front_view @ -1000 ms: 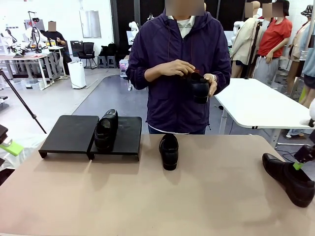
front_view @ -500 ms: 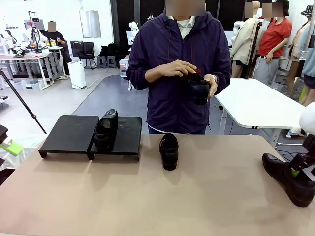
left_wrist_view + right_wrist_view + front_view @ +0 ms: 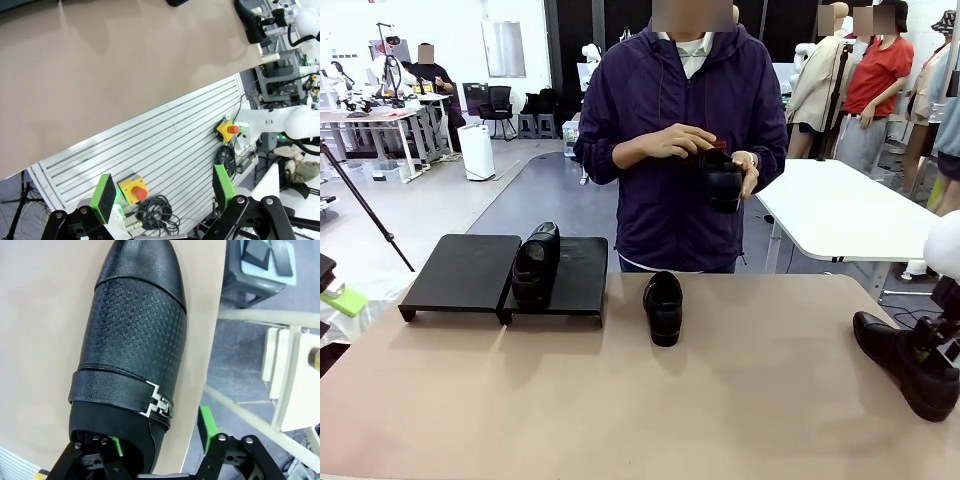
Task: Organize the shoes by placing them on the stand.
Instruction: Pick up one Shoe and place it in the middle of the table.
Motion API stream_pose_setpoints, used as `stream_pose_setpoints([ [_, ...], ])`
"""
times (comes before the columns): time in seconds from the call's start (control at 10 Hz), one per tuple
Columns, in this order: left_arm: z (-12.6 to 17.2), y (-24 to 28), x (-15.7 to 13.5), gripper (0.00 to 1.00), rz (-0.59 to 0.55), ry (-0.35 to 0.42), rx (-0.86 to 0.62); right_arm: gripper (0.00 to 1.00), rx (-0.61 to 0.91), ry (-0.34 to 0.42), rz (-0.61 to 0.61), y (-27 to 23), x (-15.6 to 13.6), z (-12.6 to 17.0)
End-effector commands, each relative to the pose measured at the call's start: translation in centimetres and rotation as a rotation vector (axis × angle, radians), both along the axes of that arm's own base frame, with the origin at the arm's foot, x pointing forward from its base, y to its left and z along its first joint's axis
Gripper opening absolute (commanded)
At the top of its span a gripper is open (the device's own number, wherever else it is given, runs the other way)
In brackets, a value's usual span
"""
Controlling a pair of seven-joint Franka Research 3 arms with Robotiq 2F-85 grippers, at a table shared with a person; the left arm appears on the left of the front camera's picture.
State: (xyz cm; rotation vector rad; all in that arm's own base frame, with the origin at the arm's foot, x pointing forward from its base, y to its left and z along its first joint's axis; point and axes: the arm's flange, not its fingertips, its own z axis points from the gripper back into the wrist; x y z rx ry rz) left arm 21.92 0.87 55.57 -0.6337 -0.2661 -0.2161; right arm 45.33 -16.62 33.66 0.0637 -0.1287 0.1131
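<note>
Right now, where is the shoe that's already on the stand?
In the front view, the shoe sits at the far left of the table, on the right panel of the stand beside the seam, left of the lone shoe mid-table.

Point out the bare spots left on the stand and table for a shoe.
On the stand, the left panel is bare; the right panel is free right of the racked shoe. The table is open between the middle shoe and the right-edge shoe, where the right pincer crowds it.
</note>
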Motion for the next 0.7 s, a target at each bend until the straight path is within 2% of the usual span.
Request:
stream_pose_setpoints([
  [0.0,0.24,0.38,0.01,1.0,-0.008,0.002,0.006,0.0,-0.032,0.002,-0.005,0.06,0.01,0.08],
  [0.6,0.24,0.38,0.01,1.0,-0.008,0.002,0.006,0.0,-0.006,0.0,0.015,0.22,-0.05,0.11],
])
